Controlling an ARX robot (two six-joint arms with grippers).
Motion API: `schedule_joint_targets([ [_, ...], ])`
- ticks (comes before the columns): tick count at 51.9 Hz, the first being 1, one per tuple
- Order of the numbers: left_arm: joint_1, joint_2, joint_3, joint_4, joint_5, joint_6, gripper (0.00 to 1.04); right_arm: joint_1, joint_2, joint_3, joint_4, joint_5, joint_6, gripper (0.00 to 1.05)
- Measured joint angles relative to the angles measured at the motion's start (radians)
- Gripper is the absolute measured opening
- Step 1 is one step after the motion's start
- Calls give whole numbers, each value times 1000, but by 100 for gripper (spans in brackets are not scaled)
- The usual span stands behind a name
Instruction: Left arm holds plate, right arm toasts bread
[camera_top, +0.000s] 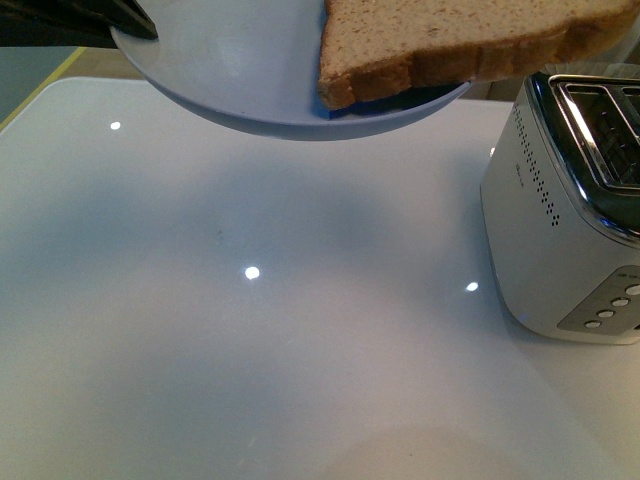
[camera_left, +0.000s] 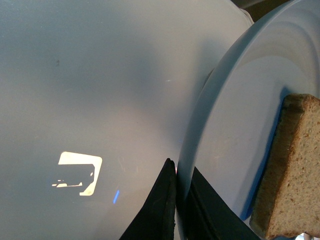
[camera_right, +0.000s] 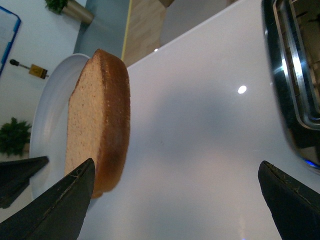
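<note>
The pale blue-grey plate (camera_top: 240, 70) is held up above the white table, tilted. My left gripper (camera_top: 130, 20) is shut on its rim; in the left wrist view the black fingers (camera_left: 162, 205) pinch the rim of the plate (camera_left: 225, 145) between them. The slice of brown bread (camera_top: 450, 40) lies on the plate and overhangs its edge toward the toaster (camera_top: 560, 220); it also shows in the left wrist view (camera_left: 295, 175). My right gripper (camera_right: 177, 200) is open and empty, one finger (camera_right: 70, 205) close beside the bread (camera_right: 100, 120) and plate (camera_right: 50, 120). The right gripper is out of the front view.
The white toaster with chrome slots (camera_right: 295, 65) stands on the table's right side, buttons on its front. The glossy white table (camera_top: 250, 330) reflects ceiling lights. The room's floor, a wall and plants lie beyond the table's far edge (camera_right: 150, 25).
</note>
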Motion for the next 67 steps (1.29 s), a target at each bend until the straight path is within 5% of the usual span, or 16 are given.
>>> schedule_joint_targets([
  [22,-5,0,2,-4,10,-10,3,35,201,53,225,-58,96,94],
  [50,-3,0,0,-4,31,-12,3,49,237,68,308,-135,127,6],
  [67,4,0,-23,3,34,-16,3,-93,98,189,224,-134,53,3],
])
